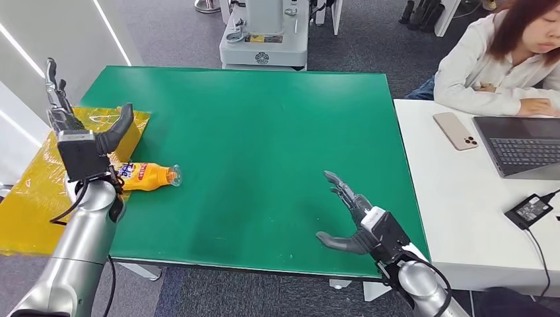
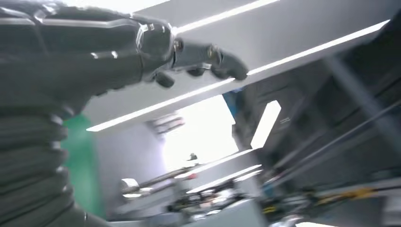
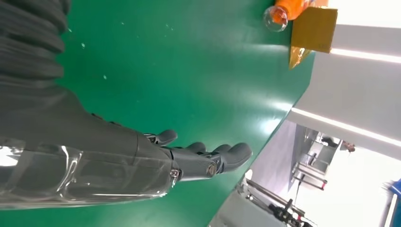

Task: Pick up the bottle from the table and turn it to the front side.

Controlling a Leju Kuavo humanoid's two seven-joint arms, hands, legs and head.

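The orange bottle (image 1: 150,176) lies on its side on the green table (image 1: 264,139), near the left edge, its clear cap end pointing toward the table centre. Part of a blue-and-white label faces up; whether this is the front side cannot be determined.

The left hand (image 1: 82,129) is raised above the table's left edge, just beside the bottle, fingers spread wide and holding nothing. The right hand (image 1: 356,221) hovers near the front right corner, well apart from the bottle, fingers spread and empty.

Status: this arrangement fits either a bottle awaiting pickup or one already turned and set down. A yellow plastic-wrapped box (image 1: 109,129) sits at the left edge, behind the bottle.
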